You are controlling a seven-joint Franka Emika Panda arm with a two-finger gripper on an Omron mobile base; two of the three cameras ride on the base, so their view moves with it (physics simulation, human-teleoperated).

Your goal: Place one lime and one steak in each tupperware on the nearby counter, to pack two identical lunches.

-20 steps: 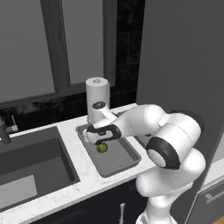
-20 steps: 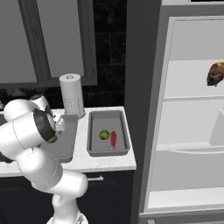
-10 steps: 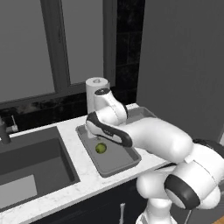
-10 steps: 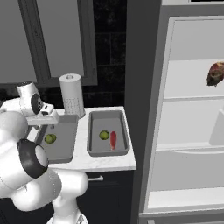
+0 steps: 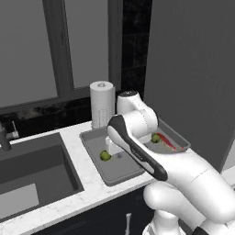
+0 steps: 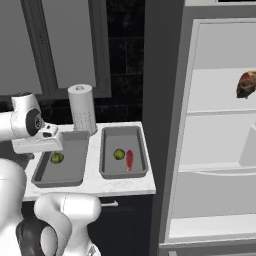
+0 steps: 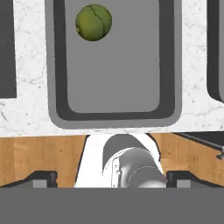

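On the white bench [image 6: 95,186], 2 grey tubs sit side by side. Nearest the sink [image 5: 32,172], the left tub [image 6: 45,176] holds 1 lime [image 6: 57,158], lying free near its middle. Above that tub hangs the hand [image 6: 37,146], its tips wide apart at the bottom of the hand view and holding nothing. Just to the right, the second tub [image 6: 106,170] holds a lime [image 6: 119,154] and a red steak [image 6: 129,159] close together. Behind stands a paper towel roll [image 6: 82,108]. Farther right, a fridge shelf [image 6: 220,112] carries a brown lump [image 6: 246,84].

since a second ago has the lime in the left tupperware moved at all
No. The lime lies in the same middle part of the left tupperware, in front of the paper towel roll, as before.
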